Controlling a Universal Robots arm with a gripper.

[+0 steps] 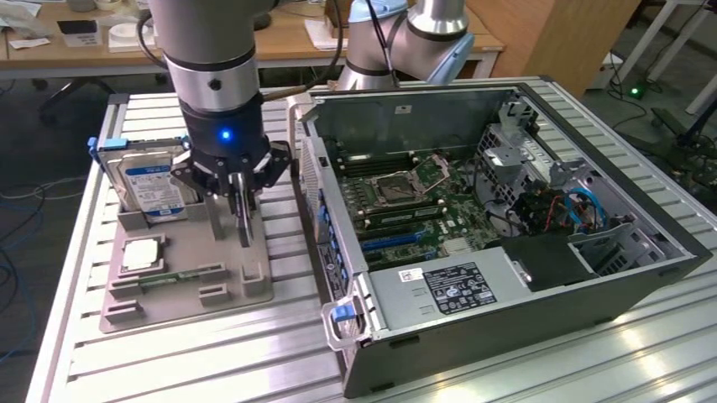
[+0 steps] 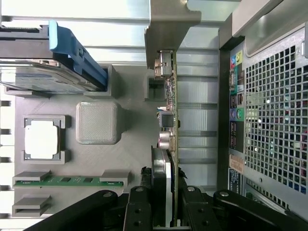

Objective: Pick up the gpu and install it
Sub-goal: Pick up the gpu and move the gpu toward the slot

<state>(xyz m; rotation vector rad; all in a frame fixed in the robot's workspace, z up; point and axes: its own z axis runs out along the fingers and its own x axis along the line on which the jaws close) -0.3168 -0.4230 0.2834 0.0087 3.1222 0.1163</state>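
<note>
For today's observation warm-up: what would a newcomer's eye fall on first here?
First, the open computer case on the exterior view's right, its green circuit board bare. Then the gripper over the grey tray, shut on a thin upright card, a blue-labelled hard drive standing beside it.

Black gripper (image 1: 240,194) clamps thin dark circuit card (image 1: 243,227) upright over grey plastic holder tray (image 1: 213,290), beside open black computer case (image 1: 505,323) on ribbed metal worktop (image 1: 201,361).
</note>
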